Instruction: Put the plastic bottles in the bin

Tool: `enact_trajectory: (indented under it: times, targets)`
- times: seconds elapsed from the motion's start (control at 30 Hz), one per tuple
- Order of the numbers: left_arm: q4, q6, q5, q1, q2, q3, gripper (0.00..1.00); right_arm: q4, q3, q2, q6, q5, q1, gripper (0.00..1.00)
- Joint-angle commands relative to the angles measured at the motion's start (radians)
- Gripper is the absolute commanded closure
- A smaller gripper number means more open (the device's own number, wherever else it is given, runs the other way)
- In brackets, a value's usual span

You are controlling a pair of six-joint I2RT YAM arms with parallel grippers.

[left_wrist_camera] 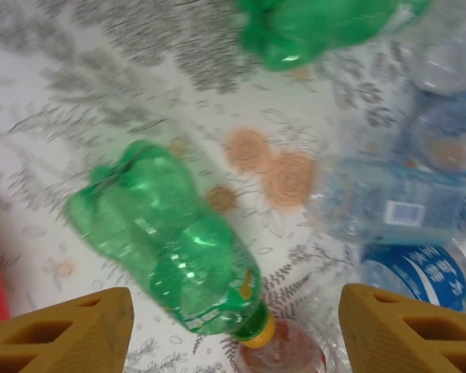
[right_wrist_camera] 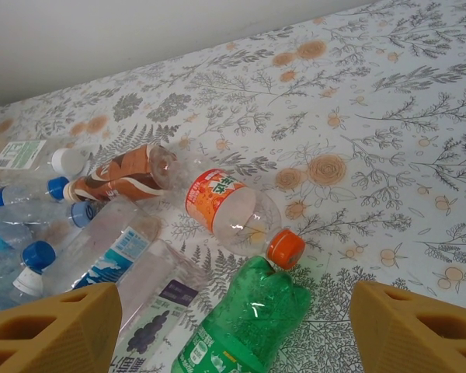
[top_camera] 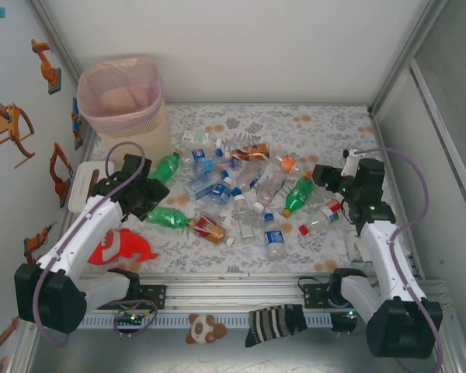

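starting at the near edge, a panda plush (top_camera: 199, 329) and a striped sock (top_camera: 274, 322) lie by the rail between the arm bases. a red toy shark (top_camera: 123, 247) sits just beside the left arm. a little farther in, the left gripper (top_camera: 145, 196) hangs over the flowered table cover (top_camera: 326, 128). its yellow fingers (left_wrist_camera: 70, 330) are spread wide with nothing between them. a green bottle (left_wrist_camera: 171, 249) with a yellow cap lies on its side below. a white box (top_camera: 79, 186) lies just left of this gripper. the right gripper (top_camera: 328, 177) is spread too, its fingers (right_wrist_camera: 412, 326) well apart and empty. it hangs above a second green bottle (right_wrist_camera: 248, 322), whose base is just beside the orange cap of an orange-labelled bottle (right_wrist_camera: 229, 206). the plastic bottles (top_camera: 233, 190) lie scattered on their sides across the middle of the table, between the two grippers. farthest back, the bin (top_camera: 150, 128), beige with a pink liner, stands upright in the far left corner, near the edge of the pile.
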Motion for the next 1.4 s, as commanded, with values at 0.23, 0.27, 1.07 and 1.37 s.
enact_trajectory:
  times: [0.23, 0.27, 1.07, 1.37]
  targets:
    - [0.056, -0.309, 0.094, -0.003, 0.020, -0.119, 0.23, -0.002, -0.021, -0.048, -0.005, 0.002, 0.012, 0.24]
    - [0.074, -0.322, 0.108, -0.003, 0.028, -0.129, 0.23, -0.002, -0.021, -0.048, -0.003, 0.002, 0.012, 0.24]
    - [0.373, -0.394, 0.173, 0.047, 0.167, -0.269, 0.22, -0.037, 0.012, -0.070, -0.001, -0.007, 0.012, 0.24]
    - [0.344, -0.361, 0.145, 0.062, 0.166, -0.248, 0.30, -0.054, 0.017, -0.083, -0.004, -0.005, 0.012, 0.24]
